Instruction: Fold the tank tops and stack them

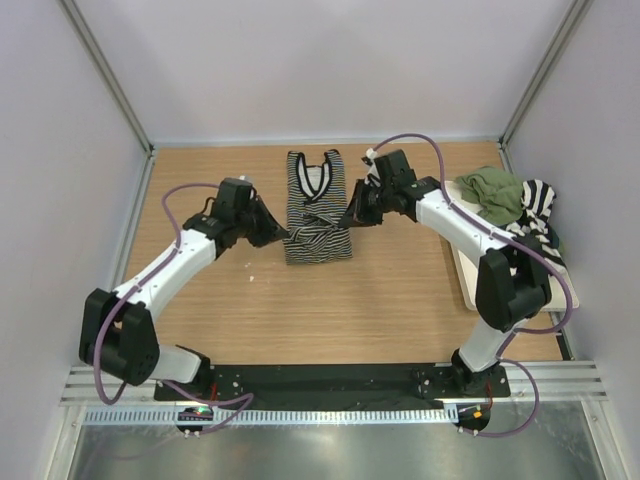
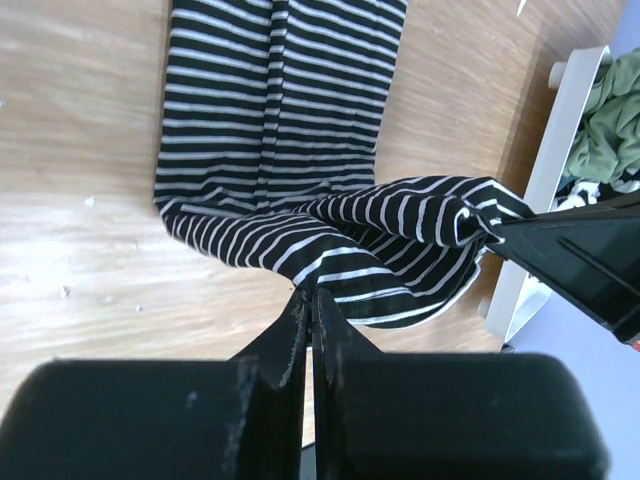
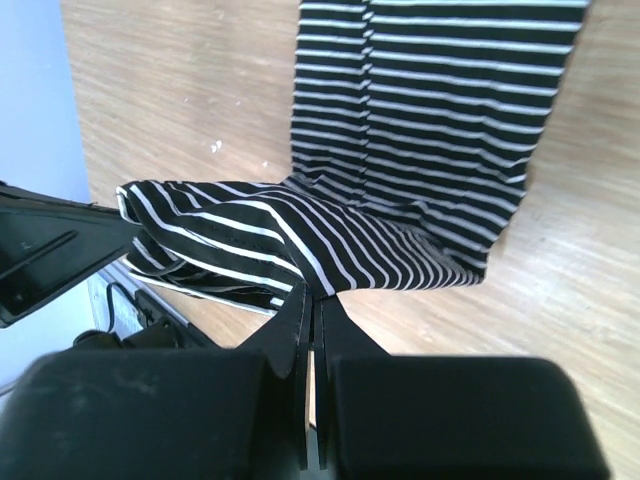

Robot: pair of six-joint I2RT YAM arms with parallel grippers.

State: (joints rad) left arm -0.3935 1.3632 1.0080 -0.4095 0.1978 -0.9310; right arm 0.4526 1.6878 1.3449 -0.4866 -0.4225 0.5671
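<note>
**Both pincers clamped on the pinstriped top**

The pinstriped tank top (image 1: 318, 200) lies in the middle of the tabletop (image 1: 250, 310), with its neckline toward the far side. The left pincer (image 1: 283, 234) is closed tight on the left edge of its lower part. The right pincer (image 1: 349, 217) is closed tight on the right edge. Between them the lower part is raised off the wood and hangs in a fold over the flat part. The olive green tank top (image 1: 490, 190) and the broad-striped tank top (image 1: 540, 205) lie crumpled, touching each other, on the cream tray (image 1: 468, 285) at the right.
</note>
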